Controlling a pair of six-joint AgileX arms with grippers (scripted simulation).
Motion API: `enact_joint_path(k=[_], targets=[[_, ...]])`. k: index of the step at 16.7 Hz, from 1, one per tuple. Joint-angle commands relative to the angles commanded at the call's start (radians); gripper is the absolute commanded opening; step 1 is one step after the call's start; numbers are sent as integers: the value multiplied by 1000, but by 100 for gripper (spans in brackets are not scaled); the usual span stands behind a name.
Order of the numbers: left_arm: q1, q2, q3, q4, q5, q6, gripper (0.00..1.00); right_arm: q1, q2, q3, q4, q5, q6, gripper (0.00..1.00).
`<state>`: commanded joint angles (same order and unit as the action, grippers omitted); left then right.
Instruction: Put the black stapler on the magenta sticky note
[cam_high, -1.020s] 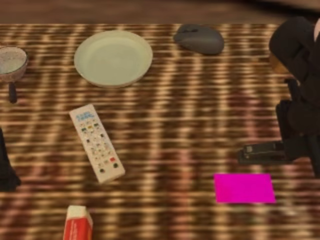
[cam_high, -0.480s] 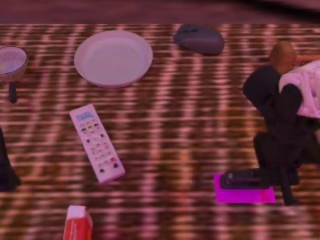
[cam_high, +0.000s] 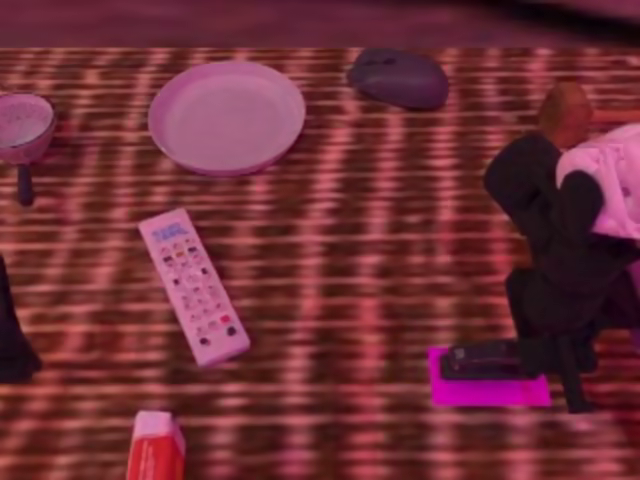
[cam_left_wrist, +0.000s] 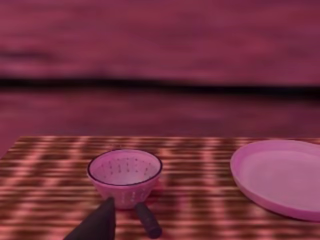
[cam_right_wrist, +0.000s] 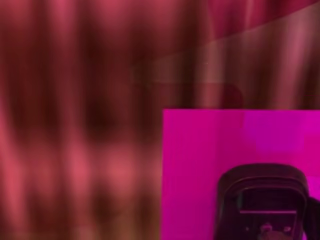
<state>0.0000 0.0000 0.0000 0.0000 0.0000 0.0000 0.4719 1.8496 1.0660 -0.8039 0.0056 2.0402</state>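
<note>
**Stapler over the note, right jaws at its end**

Stapler (cam_high: 482, 360) lies lengthwise over the note (cam_high: 490, 388), toward the note's far edge, long axis running left-right across the worktop (cam_high: 360, 260). Whether it rests on the paper or is held just above it cannot be told. The right wrist view shows the stapler's end (cam_right_wrist: 262, 200) over the magenta sheet (cam_right_wrist: 200, 165), with the note's corner and edge against the striped worktop (cam_right_wrist: 75, 125).

Right gripper (cam_high: 560, 362) is at the stapler's right end, arm coming down from the right side of the worktop. The jaws sit around that end of the stapler; whether they are clamped on it or slack cannot be told, as the fingers merge with the black body.

Outward from the jaws:
- mouse (cam_high: 398, 78), well away, toward the far edge
- remote (cam_high: 194, 286), well to the left, lying diagonally
- plate (cam_high: 227, 116), far left of the jaws, near the far edge
- red-and-white carton (cam_high: 155, 448), at the near edge, left
- small colander (cam_high: 24, 128) with a dark handle, at the far left edge

Left gripper (cam_high: 14, 340) is parked at the left edge, well apart from everything; the state of its jaws cannot be told. Its wrist view shows the colander (cam_left_wrist: 125, 176) and part of the plate (cam_left_wrist: 280, 180).
</note>
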Motion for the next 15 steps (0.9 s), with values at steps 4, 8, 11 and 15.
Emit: enact_joint_path(k=[4, 8, 11, 15], targets=[[0, 0, 0, 0, 0, 0, 100, 0, 0, 0, 0, 0, 0, 60], [0, 0, 0, 0, 0, 0, 100, 0, 0, 0, 0, 0, 0, 90], [0, 0, 0, 0, 0, 0, 100, 0, 0, 0, 0, 0, 0, 100], [0, 0, 0, 0, 0, 0, 100, 0, 0, 0, 0, 0, 0, 100]])
